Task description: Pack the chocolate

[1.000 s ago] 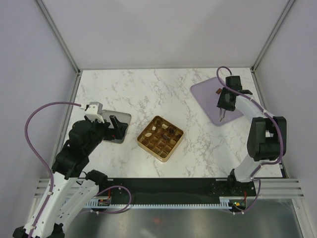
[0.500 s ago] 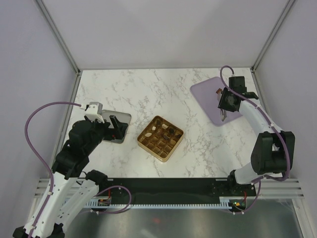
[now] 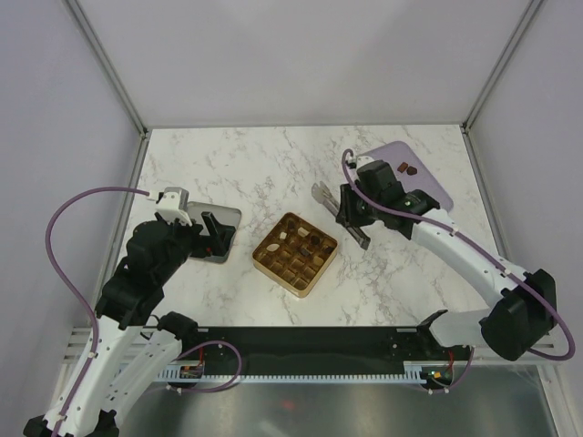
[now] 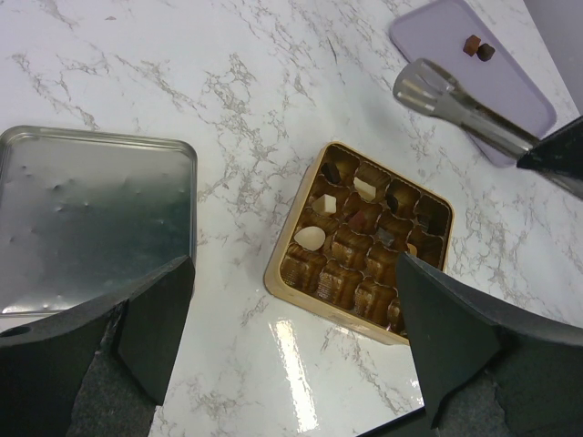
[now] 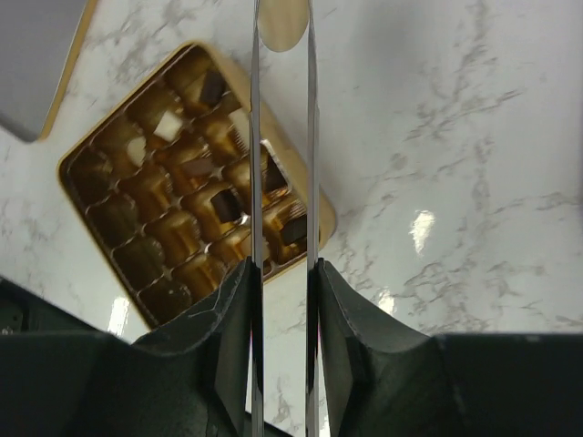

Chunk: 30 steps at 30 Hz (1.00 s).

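Chocolate (image 4: 310, 238) in gold tray (image 4: 301, 291) (part-filled)

The left arm (image 3: 146, 264) and right arm (image 3: 455, 248) are built of white tubular links with chunky black joint housings. A purple cable (image 3: 109, 189) loops along each. The left pincer (image 4: 293, 262) has broad, matte black, wedge-shaped fingers (image 4: 155, 319); a pale grey block (image 3: 173, 200) caps its wrist.
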{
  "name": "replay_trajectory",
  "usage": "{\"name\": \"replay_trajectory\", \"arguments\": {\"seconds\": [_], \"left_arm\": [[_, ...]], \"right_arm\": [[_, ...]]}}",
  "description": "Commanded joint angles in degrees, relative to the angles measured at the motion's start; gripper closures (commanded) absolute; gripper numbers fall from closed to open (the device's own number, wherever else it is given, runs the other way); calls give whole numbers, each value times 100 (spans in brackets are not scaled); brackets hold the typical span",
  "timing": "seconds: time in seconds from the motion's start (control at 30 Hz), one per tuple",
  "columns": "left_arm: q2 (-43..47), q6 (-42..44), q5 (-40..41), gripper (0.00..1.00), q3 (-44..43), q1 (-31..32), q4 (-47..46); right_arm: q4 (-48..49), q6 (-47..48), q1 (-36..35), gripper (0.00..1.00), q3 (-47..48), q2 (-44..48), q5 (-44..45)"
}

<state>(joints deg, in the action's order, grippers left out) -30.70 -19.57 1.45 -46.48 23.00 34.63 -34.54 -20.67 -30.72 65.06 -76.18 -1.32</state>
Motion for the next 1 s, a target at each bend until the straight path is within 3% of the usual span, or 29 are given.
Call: {"name": "replay_trajectory", "arguments": {"seconds": [0.0,0.43,0.97], "left_arm": [[2,59,74,0,16,29,-88],[37,41,118,0,16,29,-88],[64,41,136,0,34,29,-88]], "right_arm": [[-78,-17,-521,62,-125,183,-193],[-351,-227,-2332,62,-186,235,70],[-439,-351,-2720,55,-257,183,448]]}}
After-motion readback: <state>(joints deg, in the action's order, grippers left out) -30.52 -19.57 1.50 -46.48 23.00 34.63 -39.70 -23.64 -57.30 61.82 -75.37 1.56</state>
